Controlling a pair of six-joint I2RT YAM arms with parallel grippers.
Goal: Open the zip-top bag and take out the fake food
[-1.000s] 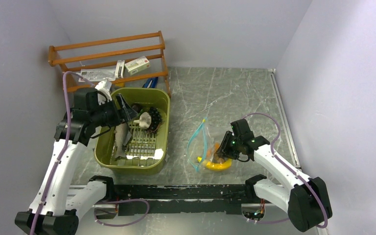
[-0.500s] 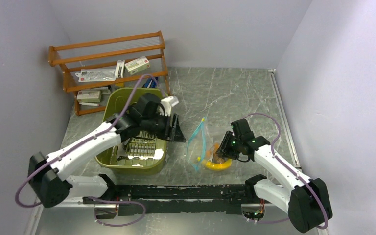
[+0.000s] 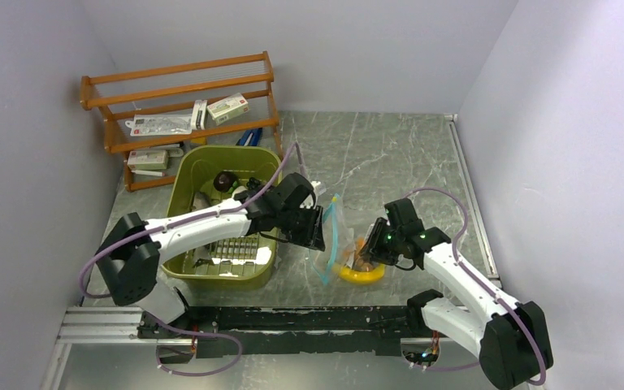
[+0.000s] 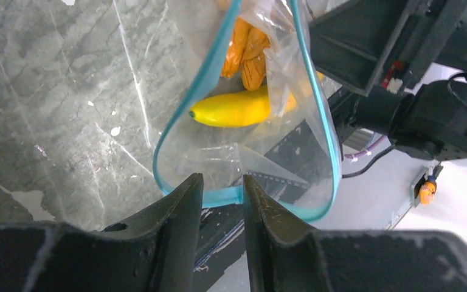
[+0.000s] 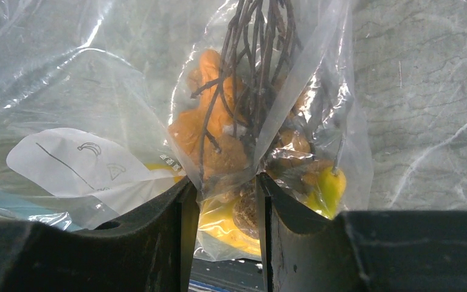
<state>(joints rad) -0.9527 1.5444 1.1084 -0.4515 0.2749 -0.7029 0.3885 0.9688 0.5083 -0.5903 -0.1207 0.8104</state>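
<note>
Bag (image 3: pixel 331 240): lying near the table's (image 3: pixel 390 154) front edge, between the green bin (image 3: pixel 203 272) and the right arm, mouth gaping.
Right gripper (image 3: pixel 366 253): part open around bunched plastic of the bag.
Left gripper (image 4: pixel 222 185): the teal zip strip (image 4: pixel 224 196) is beyond the part-open fingers, not between them.
Contents: banana (image 4: pixel 243 108) and orange pieces (image 4: pixel 248 48) are kept inside.
Free room: bare table is left behind the bag.
Change: half a second earlier the left gripper was placed at the bin's right rim, apart from the bag.
</note>
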